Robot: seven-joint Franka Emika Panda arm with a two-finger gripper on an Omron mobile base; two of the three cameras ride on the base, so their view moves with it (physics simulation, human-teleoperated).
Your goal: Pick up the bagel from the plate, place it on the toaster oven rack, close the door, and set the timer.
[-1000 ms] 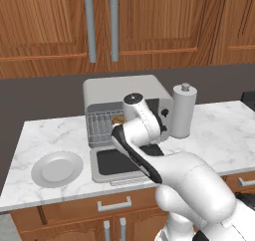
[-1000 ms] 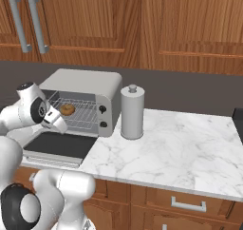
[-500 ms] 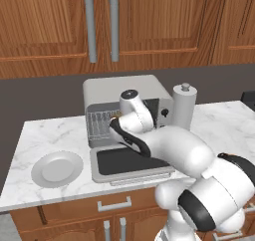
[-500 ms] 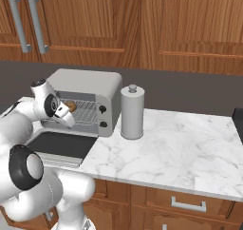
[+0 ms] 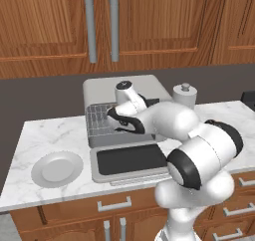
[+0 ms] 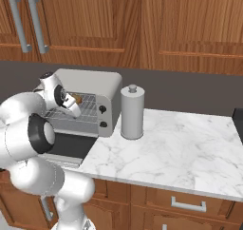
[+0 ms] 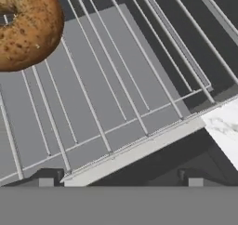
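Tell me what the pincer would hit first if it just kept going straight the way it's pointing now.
Most likely the toaster oven rack: the hand view looks straight onto its wires, with the pincer open at the oven's front edge. The bagel lies off to one side of that line. Depth is hard to judge.

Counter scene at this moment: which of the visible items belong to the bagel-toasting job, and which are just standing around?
Job items: bagel lying on the toaster oven rack; door folded down open; empty plate; gripper at the oven mouth.

Bystanders: grey canister beside the oven; wooden cabinets above.
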